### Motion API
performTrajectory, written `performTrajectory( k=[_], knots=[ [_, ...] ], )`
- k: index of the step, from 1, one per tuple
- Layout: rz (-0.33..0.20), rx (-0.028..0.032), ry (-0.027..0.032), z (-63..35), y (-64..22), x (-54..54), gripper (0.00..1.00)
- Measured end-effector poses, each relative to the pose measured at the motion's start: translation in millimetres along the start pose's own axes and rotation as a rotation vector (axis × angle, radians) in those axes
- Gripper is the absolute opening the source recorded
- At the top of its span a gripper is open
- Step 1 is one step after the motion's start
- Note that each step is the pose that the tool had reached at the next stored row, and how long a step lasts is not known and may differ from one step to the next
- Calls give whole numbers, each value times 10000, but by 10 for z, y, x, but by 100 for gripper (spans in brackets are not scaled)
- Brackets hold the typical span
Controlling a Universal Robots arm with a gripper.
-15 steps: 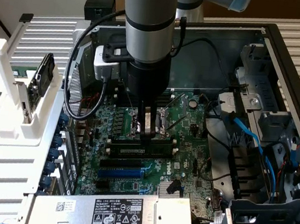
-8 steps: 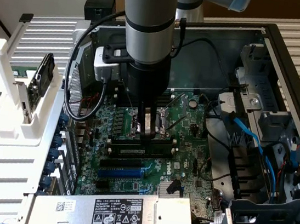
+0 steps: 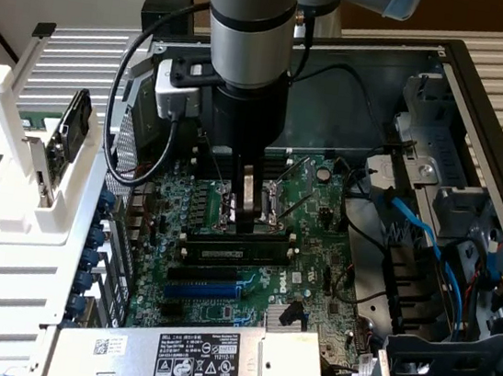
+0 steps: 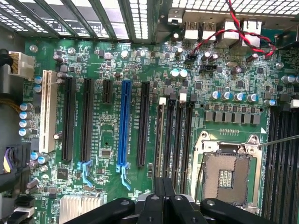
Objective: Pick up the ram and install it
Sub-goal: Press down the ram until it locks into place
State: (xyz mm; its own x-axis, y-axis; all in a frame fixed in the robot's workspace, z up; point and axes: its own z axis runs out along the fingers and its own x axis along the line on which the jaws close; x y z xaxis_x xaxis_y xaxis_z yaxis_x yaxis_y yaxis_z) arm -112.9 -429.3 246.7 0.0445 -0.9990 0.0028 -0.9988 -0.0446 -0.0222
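While claw (image 3: 247, 208) hovers closed, ram (image 3: 229, 252) seated, green motherboard (image 4: 112, 121).

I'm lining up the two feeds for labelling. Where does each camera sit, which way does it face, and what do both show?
Exterior view: off the arm, above the open computer case, looking down at the motherboard; the arm and its gripper hang over the memory slots.
Wrist view: on the wrist, facing straight down at the motherboard; only the gripper's dark fingers show.
Shared: the blue expansion slot and the CPU socket.
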Motion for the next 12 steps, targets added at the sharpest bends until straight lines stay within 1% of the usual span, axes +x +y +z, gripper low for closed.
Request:
performTrajectory(
  k=[3, 9, 10, 12],
  knots=[
    [0, 1, -9, -48, -1, 0, 10],
    [4, 1, -10, -48, -1, 0, 10],
    [55, 1, -9, -48, -1, 0, 10],
    [370, -1, -1, -49, -1, 1, 10]
  ],
)
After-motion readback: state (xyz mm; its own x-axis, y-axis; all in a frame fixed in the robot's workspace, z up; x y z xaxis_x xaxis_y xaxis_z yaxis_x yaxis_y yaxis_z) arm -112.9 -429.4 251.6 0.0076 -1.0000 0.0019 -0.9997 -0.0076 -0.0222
